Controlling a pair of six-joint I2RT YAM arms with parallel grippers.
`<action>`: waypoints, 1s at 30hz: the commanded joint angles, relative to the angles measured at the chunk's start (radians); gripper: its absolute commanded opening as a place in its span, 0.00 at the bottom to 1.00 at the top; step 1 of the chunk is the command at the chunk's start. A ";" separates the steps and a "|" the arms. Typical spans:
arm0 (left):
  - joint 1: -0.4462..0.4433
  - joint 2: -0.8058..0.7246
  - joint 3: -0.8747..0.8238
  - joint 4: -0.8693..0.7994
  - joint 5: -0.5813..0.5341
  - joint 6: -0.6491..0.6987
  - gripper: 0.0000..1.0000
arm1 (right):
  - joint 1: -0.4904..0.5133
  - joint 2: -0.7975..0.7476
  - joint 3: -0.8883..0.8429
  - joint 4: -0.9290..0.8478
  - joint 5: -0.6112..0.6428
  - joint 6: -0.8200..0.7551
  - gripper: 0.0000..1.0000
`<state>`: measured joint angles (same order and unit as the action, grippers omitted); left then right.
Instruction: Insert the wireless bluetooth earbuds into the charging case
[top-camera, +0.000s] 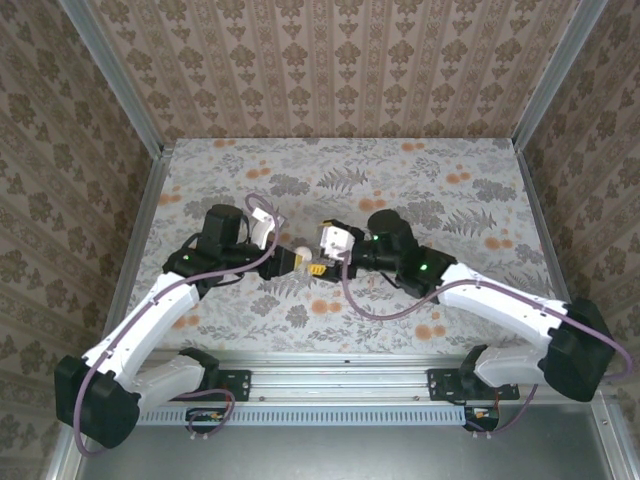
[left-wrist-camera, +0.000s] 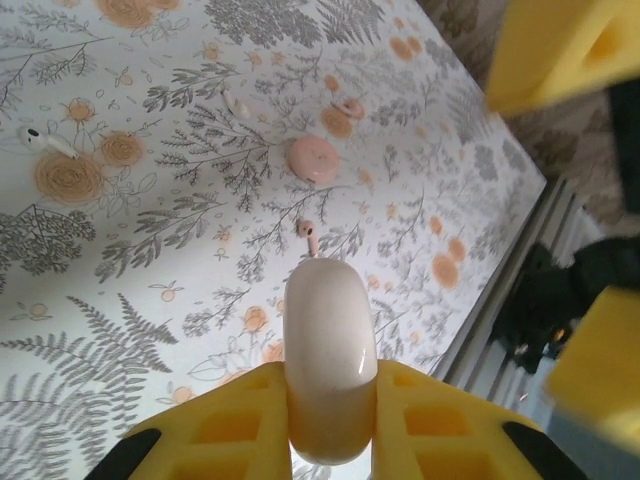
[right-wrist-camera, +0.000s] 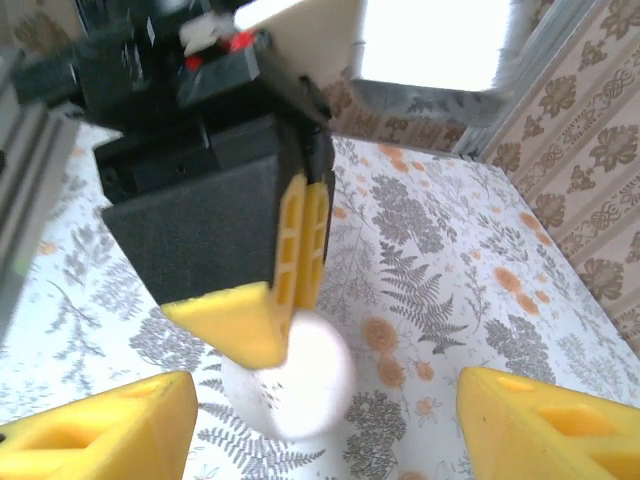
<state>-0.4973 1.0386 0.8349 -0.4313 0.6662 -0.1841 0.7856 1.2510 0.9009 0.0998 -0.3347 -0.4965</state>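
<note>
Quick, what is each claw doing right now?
Left claw: closed, holding the case.
Right claw: open, holding nothing.

Both right gripper (right-wrist-camera: 325, 385) fingers partly beyond bottom edge, blurred

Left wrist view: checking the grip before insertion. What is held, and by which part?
The left gripper pinches the charging case by its opposite sides, near one end.

The flat table (left-wrist-camera: 120, 300), covered in a white print of grey ferns and orange flowers, carries a white stemmed plastic earbud (left-wrist-camera: 45, 142), a small pinkish stemmed earbud (left-wrist-camera: 310, 236), a round pink disc (left-wrist-camera: 313, 158) near the latter, and a smaller pinkish ring (left-wrist-camera: 350, 107).
</note>
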 joint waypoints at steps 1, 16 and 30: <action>-0.004 -0.028 0.041 -0.061 0.013 0.237 0.20 | -0.051 -0.057 0.008 -0.157 -0.165 0.049 0.69; -0.010 -0.129 0.004 -0.136 0.065 0.755 0.19 | -0.155 -0.030 0.161 -0.553 -0.299 -0.085 0.63; -0.044 -0.146 -0.013 -0.108 0.032 0.821 0.17 | -0.089 0.178 0.352 -0.600 -0.351 -0.209 0.57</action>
<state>-0.5301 0.8986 0.8295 -0.5388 0.6933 0.6029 0.6792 1.3937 1.2102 -0.4801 -0.6357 -0.6640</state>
